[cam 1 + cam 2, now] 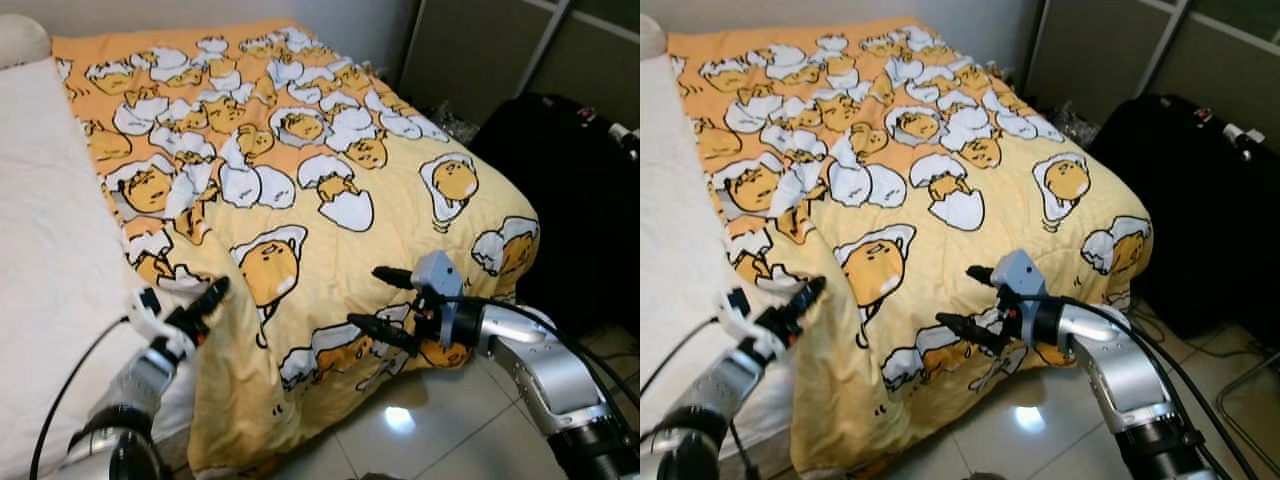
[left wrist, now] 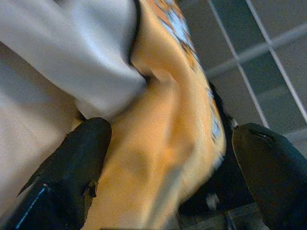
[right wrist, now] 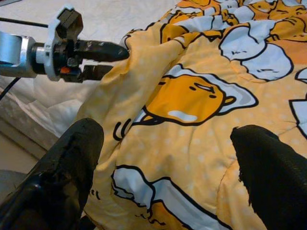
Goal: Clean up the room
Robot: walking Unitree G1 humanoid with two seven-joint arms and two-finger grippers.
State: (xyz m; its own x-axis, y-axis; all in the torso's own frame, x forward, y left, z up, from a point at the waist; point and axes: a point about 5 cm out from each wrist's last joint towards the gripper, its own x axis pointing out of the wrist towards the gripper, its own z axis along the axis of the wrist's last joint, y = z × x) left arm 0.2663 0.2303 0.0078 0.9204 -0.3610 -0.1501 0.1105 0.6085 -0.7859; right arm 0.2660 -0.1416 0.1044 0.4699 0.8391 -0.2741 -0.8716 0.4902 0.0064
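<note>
The yellow egg-print blanket (image 1: 330,200) covered most of the bed and draped over its foot, the bare white mattress (image 1: 50,220) lay open on the left, and a black suitcase (image 1: 575,190) crowded the right-hand floor (image 1: 420,420).

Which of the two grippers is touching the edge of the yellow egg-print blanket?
The left gripper: its fingers meet the yellow egg-print blanket edge beside the white mattress.

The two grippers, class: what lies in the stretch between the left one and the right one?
Yellow egg-print blanket alone: its draped front corner spans from the left gripper at its edge to the open right gripper, in both eye views.
</note>
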